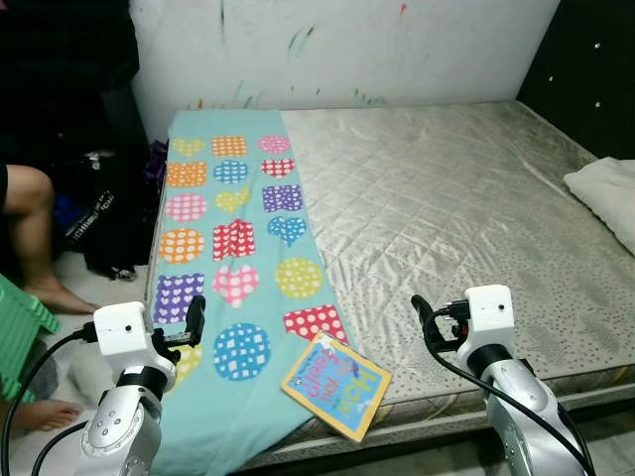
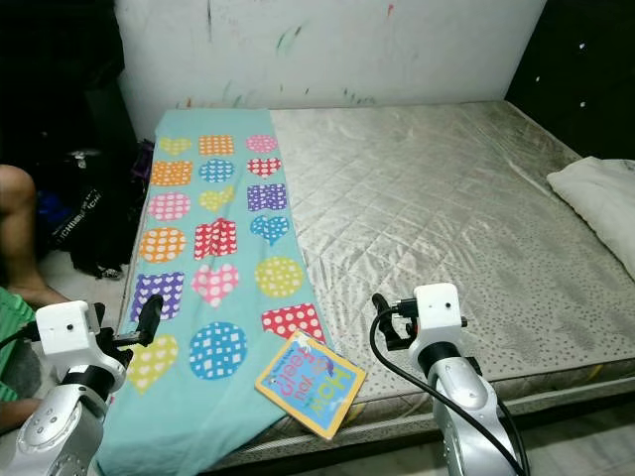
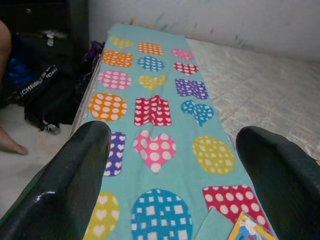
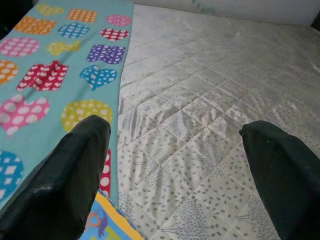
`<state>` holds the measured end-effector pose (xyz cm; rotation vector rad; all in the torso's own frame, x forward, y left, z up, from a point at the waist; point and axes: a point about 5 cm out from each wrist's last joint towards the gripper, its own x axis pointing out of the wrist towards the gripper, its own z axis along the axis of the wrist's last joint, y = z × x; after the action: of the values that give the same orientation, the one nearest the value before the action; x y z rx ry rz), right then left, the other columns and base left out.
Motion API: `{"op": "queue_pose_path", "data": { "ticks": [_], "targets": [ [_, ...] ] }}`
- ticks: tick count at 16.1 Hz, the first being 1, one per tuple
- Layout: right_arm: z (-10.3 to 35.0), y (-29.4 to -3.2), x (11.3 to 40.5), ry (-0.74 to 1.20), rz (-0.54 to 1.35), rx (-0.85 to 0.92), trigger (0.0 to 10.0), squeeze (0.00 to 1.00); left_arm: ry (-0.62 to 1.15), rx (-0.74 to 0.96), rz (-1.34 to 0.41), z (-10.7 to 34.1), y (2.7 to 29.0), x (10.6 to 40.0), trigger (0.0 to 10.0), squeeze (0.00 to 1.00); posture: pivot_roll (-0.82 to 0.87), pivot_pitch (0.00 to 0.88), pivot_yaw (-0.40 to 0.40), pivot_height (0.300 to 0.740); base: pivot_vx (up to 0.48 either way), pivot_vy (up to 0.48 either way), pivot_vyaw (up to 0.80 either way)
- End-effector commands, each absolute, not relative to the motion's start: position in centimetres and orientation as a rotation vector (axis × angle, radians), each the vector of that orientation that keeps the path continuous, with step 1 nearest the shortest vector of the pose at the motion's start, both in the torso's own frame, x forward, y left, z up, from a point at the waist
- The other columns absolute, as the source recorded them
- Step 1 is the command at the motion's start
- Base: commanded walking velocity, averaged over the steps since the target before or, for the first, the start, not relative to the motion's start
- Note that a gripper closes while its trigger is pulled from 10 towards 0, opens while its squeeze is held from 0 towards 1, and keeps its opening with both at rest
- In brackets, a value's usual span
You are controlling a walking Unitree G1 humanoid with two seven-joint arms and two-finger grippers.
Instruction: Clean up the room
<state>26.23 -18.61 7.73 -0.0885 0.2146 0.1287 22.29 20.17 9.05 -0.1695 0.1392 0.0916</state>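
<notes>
Since the bed (image 1: 466, 208) takes up most of what lies ahead of you, start there: a bare quilted mattress runs from the near edge to the far wall, with a turquoise blanket (image 1: 238, 268) covered in dotted hearts and squares laid lengthwise down its left side. A white pillow (image 1: 607, 193) sits at the far right edge. On the floor to the left there is a black bag (image 1: 104, 223), and a person's leg (image 1: 35, 233) beside it (keep your left arm away from that side).

The thing to pick up is the book (image 1: 335, 385), a colourful picture book lying flat at the near edge of the bed, partly on the blanket's near right corner and partly on the mattress. It lies between your two arms, turned at an angle, its long axis running from near-right to far-left.

Your right gripper (image 1: 425, 319) looks the nearer one: the book sits to its left and slightly nearer. Your left gripper (image 1: 191, 319) hovers over the blanket's near left part. Both arms are raised, pointing toward the far wall, fingers spread wide and holding nothing.
</notes>
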Motion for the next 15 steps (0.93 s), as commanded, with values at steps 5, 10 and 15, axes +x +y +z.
{"op": "queue_pose_path", "data": {
  "ticks": [5,10,15],
  "targets": [
    [8.4,-17.8,28.6,0.236,0.278,-0.161,10.0,0.00,0.103,-0.218,0.214,8.6,19.6,21.3,10.0,0.00,-0.03,0.000,-0.214,0.720,0.000,0.000,0.00],
    [8.9,-17.7,29.9,0.189,0.225,-0.144,10.0,0.00,0.087,-0.208,0.174,8.7,19.6,22.9,10.0,0.00,-0.06,0.000,-0.139,0.720,0.000,0.000,0.00],
    [8.3,-18.6,28.9,0.152,0.071,-0.083,10.0,0.00,0.072,-0.161,0.050,9.5,19.5,26.5,10.0,0.00,-0.17,0.000,0.043,0.720,0.000,0.000,0.00]
  ]
}}
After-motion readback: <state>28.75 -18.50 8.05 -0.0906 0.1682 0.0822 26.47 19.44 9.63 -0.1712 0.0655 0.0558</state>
